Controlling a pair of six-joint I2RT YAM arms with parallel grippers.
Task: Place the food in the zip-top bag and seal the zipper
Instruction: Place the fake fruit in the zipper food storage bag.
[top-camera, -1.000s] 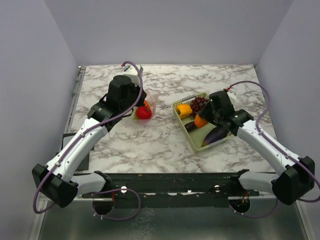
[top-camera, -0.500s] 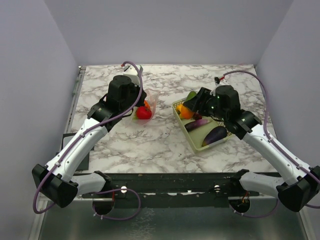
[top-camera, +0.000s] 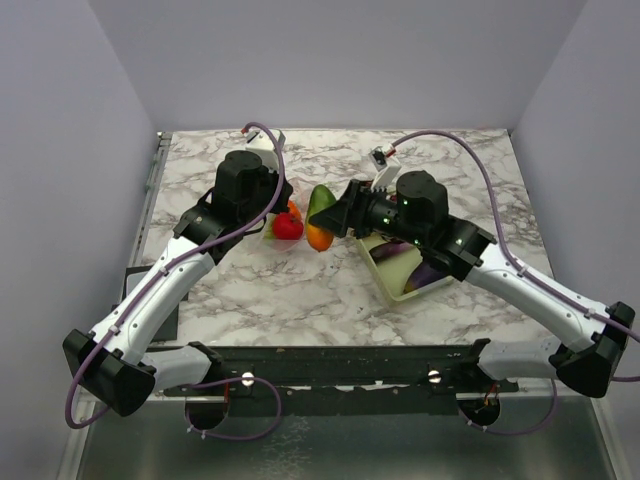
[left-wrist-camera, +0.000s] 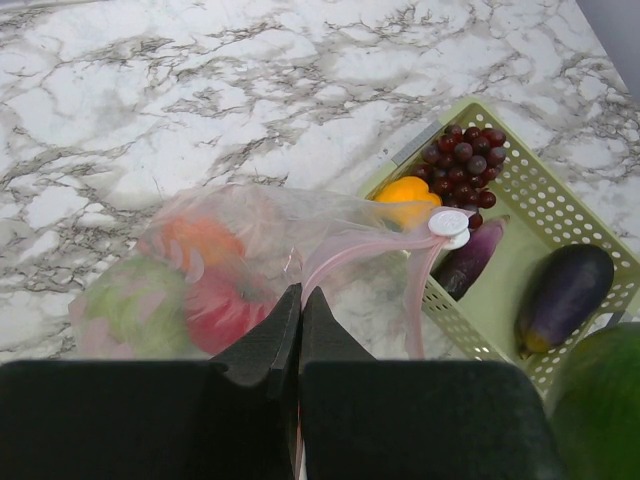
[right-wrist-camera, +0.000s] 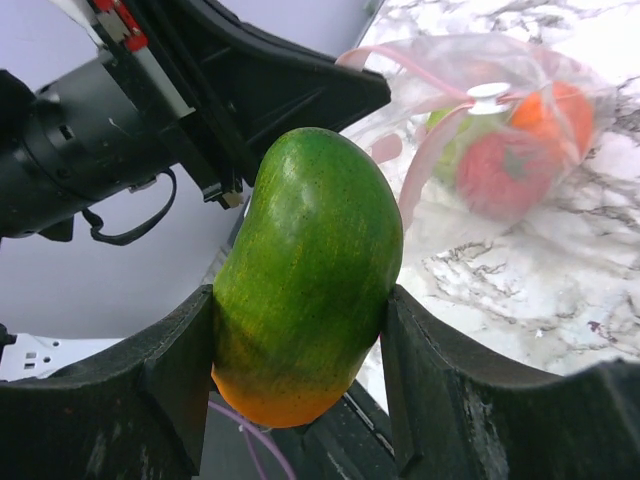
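One green-orange mango (right-wrist-camera: 305, 270): my right fingers (right-wrist-camera: 440, 400) gripped it. One zip-top bag (left-wrist-camera: 330, 215), red and orange food (left-wrist-camera: 225, 300) inside: my left fingers (left-wrist-camera: 255, 345) pinched its edge.

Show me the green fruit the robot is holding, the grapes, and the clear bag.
green fruit (right-wrist-camera: 305, 270), right wrist view, middle of its green skin.
grapes (left-wrist-camera: 465, 160), left wrist view, centre of the bunch.
clear bag (left-wrist-camera: 270, 230), left wrist view, its crinkly upper wall.

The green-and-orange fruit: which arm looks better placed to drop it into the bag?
Probably the right arm: the right gripper holds the fruit close to the bag, while the left gripper is pinching the bag's edge.
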